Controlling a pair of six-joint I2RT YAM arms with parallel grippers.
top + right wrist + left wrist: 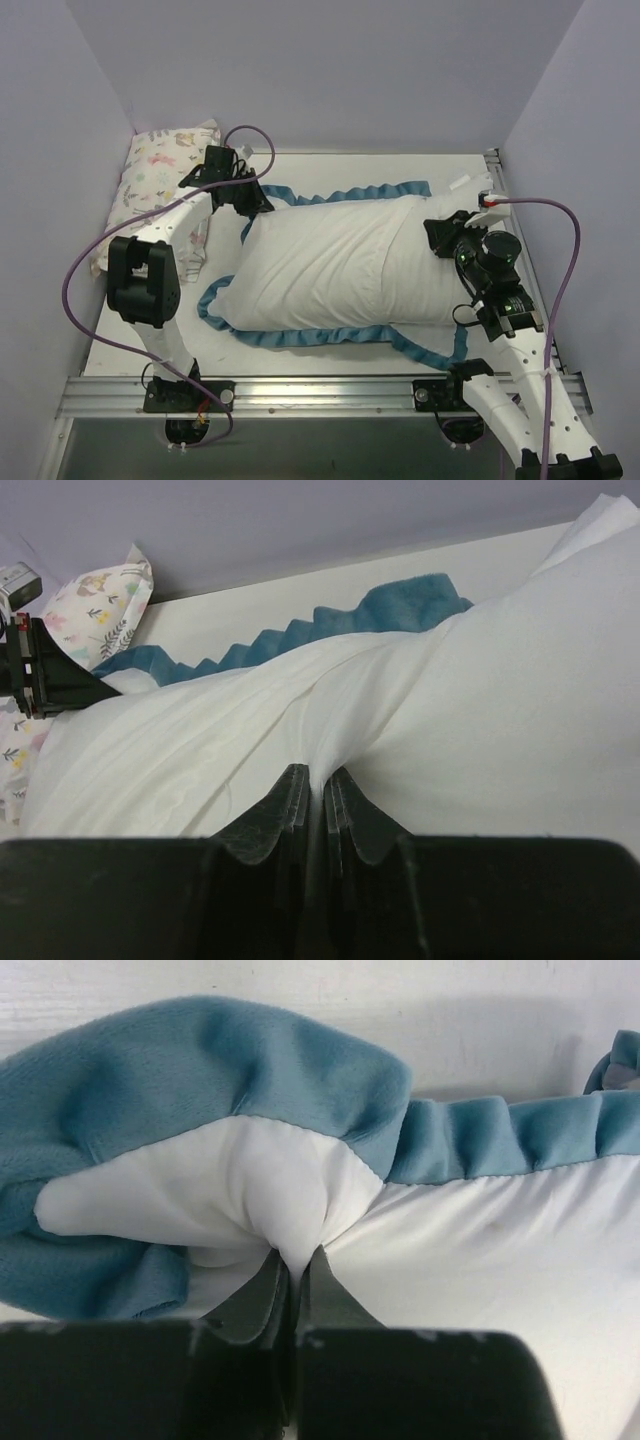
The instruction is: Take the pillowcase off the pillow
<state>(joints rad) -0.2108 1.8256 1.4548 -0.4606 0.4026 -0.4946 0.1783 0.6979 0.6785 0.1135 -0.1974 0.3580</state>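
Pillowcase point(310, 270) is lying across the middle of the table point(330, 165), long axis left-right, white face showing on top. Blue ruffled trim point(330, 337) is running along its far and near edges and looping out loose at the near-left corner. Cloth is sitting plump and smooth in the middle and creasing toward both ends. A seam line is crossing it right of centre. The plain white bulk past that is reading as the pillow point(430, 285).

Left gripper point(247, 208) is sitting at the far-left corner. Its fingers point(265, 1285) are pressing almost together on a pinch of white cloth just inside the trim, and the corner is bunching into a gathered fan above them.

Right gripper point(440, 238) is sitting at the far side of the right end. Its fingers point(280, 805) are likewise pinching narrow on a raised fold of white cloth, with a crease running away toward the left arm. Taking that fold as pillow, but both layers are white, so it's a close call.

Small printed pillow point(160, 165) is lying along the table's left edge at the far corner, against the wall. Table is showing white. Plain pale lilac walls point(330, 70) are closing it in left, back and right. Purple cables point(90, 250) are looping off both arms. Metal rail point(320, 392) is running along the near edge, carrying both bases.
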